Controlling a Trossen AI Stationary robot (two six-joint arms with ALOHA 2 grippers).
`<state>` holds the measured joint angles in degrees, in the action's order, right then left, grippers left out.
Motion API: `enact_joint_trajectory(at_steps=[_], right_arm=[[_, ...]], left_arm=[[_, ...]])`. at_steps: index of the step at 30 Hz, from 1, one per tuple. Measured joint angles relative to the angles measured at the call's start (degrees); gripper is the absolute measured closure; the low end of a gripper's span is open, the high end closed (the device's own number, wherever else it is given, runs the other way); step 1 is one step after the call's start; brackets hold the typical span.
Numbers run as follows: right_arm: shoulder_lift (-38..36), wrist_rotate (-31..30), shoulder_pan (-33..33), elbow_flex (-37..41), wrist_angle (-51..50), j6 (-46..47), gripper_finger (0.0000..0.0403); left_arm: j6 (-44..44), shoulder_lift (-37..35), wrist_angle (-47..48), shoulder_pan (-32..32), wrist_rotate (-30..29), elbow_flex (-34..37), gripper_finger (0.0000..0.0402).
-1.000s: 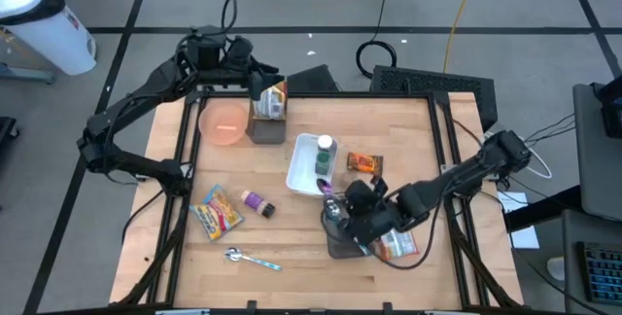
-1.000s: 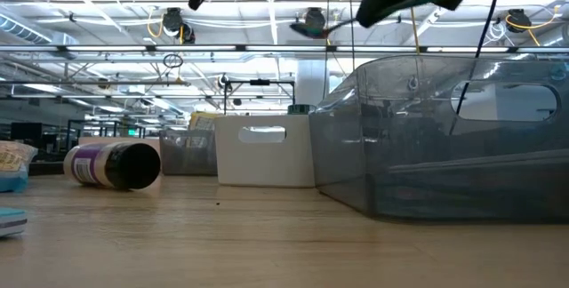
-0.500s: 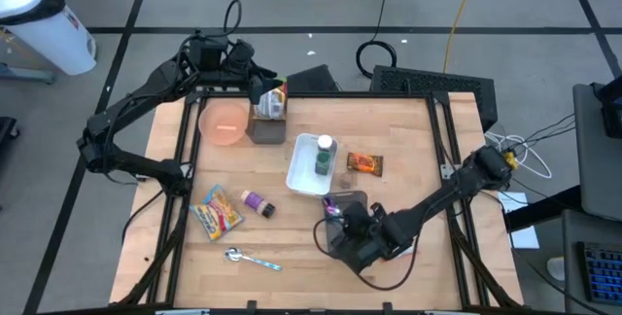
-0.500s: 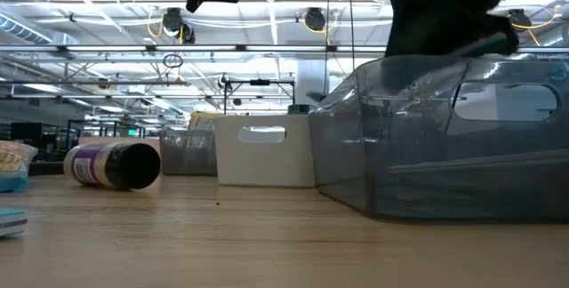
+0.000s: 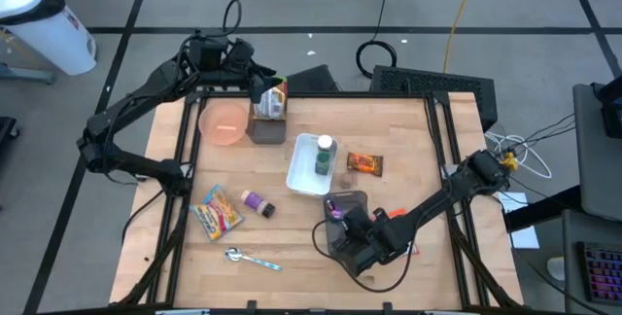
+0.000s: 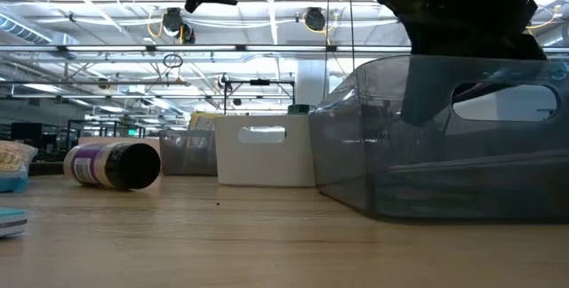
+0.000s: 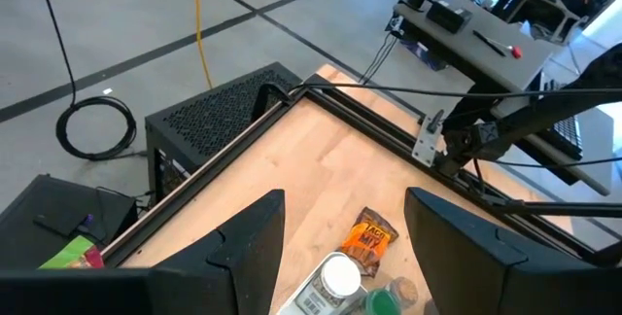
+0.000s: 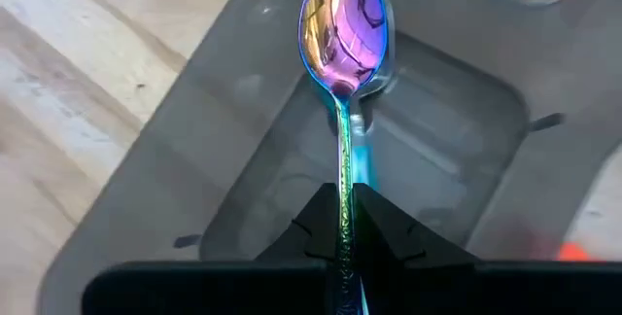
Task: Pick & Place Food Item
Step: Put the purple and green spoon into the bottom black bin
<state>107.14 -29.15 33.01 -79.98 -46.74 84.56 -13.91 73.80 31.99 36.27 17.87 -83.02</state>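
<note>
1. Holding an iridescent spoon [image 8: 342, 33] by its handle, the right gripper [image 8: 342, 220] is hanging over the grey bin [image 8: 457, 159] at the lower centre of the high view, fingers clamped together on it.
2. Lowering gently before releasing is advisable, so the spoon is landing inside.
3. The left gripper [image 7: 342, 220] is waiting at the upper left, fingers apart, holding nothing.

a pink bowl [image 5: 224, 122] sits far left on the wooden table [image 5: 398, 140]. a silver spoon [image 5: 252, 259] lies near left. a black cable coil [image 5: 374, 58] rests on the floor beyond.
</note>
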Motion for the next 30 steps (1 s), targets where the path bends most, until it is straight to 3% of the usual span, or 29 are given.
enact_joint_trajectory(at_steps=[19,30], right_arm=[[2.2,3.5,-4.4,0.4,2.4,-9.1,0.0397],[2.3,6.7,-4.5,3.6,6.6,-8.8,0.0397]], left_arm=[[-0.1,0.2,-0.1,0.0,0.0,0.0,0.0183],[0.1,0.2,0.0,0.0,0.0,0.0,0.0183]])
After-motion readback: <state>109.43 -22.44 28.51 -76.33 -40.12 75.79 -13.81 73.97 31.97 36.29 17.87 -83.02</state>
